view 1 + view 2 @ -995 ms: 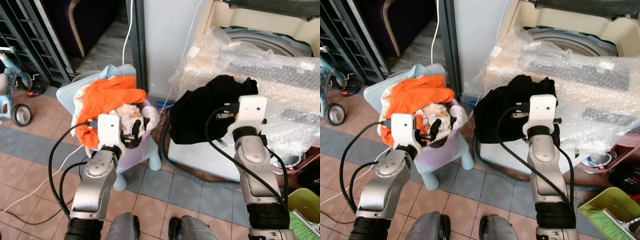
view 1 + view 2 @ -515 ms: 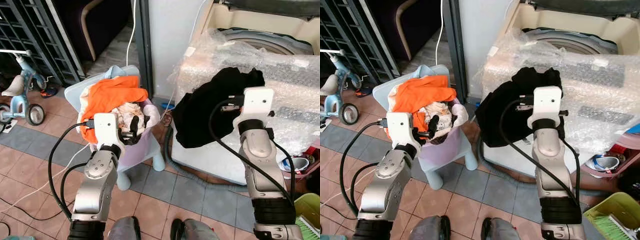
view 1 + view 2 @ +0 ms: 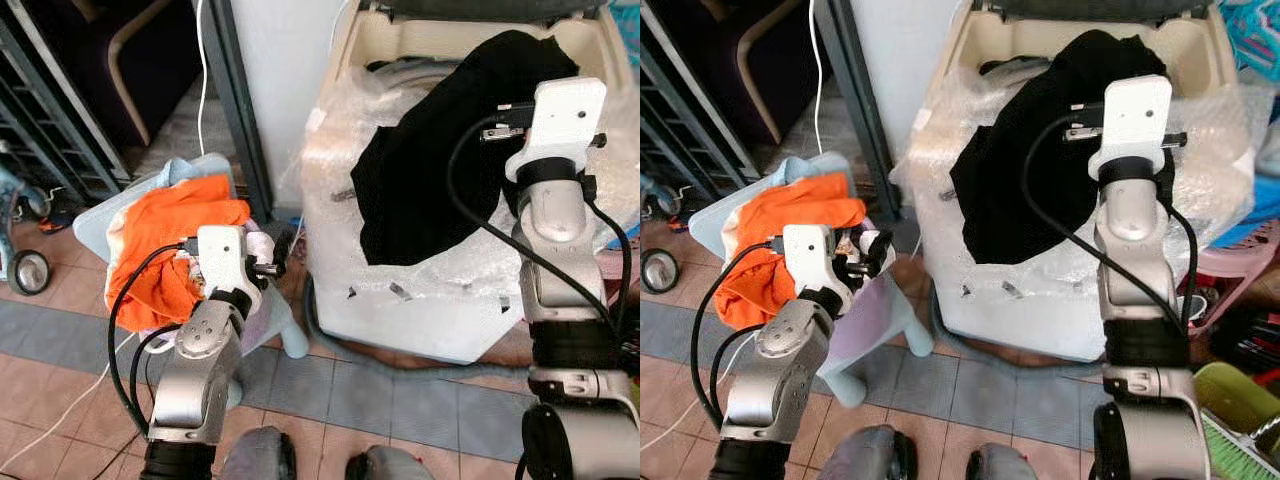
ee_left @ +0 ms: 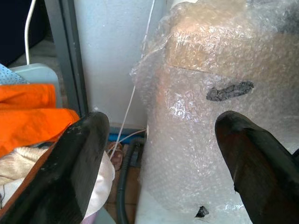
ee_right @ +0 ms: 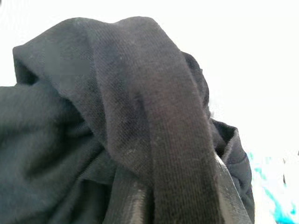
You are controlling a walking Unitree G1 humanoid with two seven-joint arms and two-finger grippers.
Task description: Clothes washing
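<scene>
A black garment (image 3: 440, 150) is held up by the right gripper (image 3: 1118, 60) in the upper right of the head views, over the open top of a cream washing machine (image 3: 400, 300). The cloth hangs from the gripper in the air above the machine. In the right wrist view the dark fabric (image 5: 117, 121) is seen bunched over one black finger (image 5: 135, 205), so the jaws are closed on the garment.

The left gripper (image 3: 272, 262) is raised at the centre left of the head views, just beside a pile of laundry and touching nothing. Its two black fingers (image 4: 74, 163) are spread wide apart in the left wrist view, with the wrapped machine wall visible between them.

The pile, an orange garment (image 3: 165, 235) over pale cloth (image 4: 18, 165), is heaped on a light blue plastic chair (image 3: 110, 205) at the left of the frame. A white cable (image 3: 205, 70) is seen running down beside a dark metal post (image 3: 240, 90) in the upper left. A grey hose (image 3: 400, 365) is laid on the tiled floor (image 3: 60, 340) below the machine. A small wheel (image 3: 28, 272) is seen at the far left edge, and a green dustpan (image 3: 1240, 395) at the lower right.
</scene>
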